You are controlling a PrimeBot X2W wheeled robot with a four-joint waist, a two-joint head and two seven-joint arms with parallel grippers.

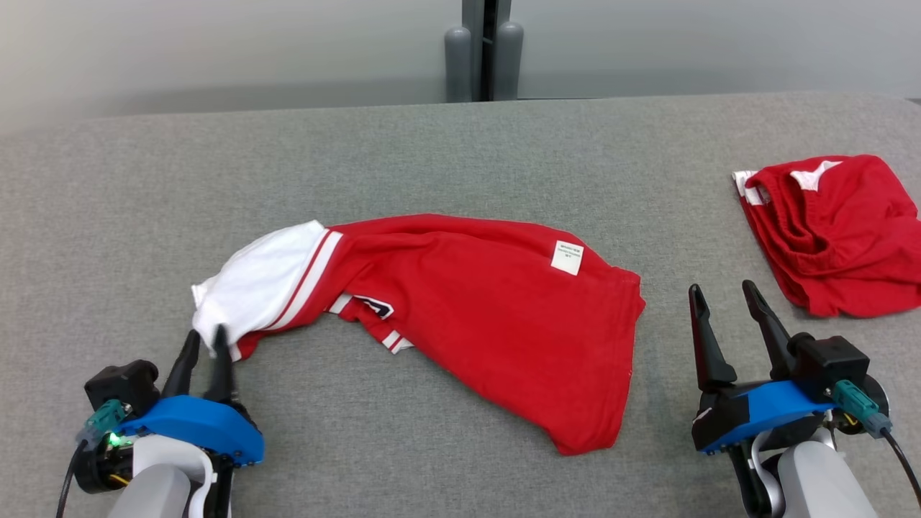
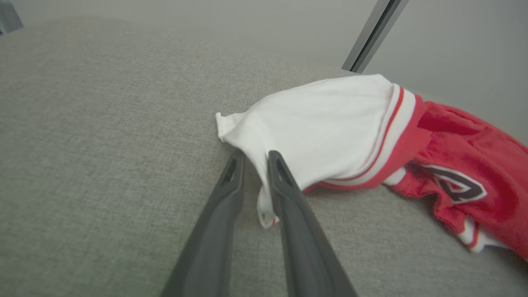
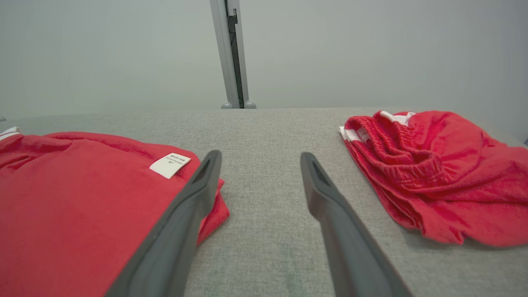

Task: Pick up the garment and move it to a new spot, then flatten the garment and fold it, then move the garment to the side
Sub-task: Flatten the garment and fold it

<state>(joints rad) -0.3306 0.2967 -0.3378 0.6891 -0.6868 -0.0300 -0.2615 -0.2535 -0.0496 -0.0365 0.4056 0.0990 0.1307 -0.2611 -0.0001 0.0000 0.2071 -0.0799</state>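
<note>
Left gripper [image 1: 205, 338] is opening to let go of the garment's white sleeve [image 1: 266, 280]; right gripper [image 1: 719, 291] idle, fingers wide apart

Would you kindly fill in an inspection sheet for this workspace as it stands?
Surface: grey fabric surface.
Job's things: red and white shirt rumpled at the centre, label up, white sleeve toward the left.
Clutter: second red garment bunched at the far right, apart from the shirt.
Grippers: left gripper partly open and opening at the sleeve's edge; right gripper open over bare surface between the garments.
Cables: left wrist cable and right wrist cable, both clear of the cloth.
Surroundings: pale wall, dark post behind.
</note>
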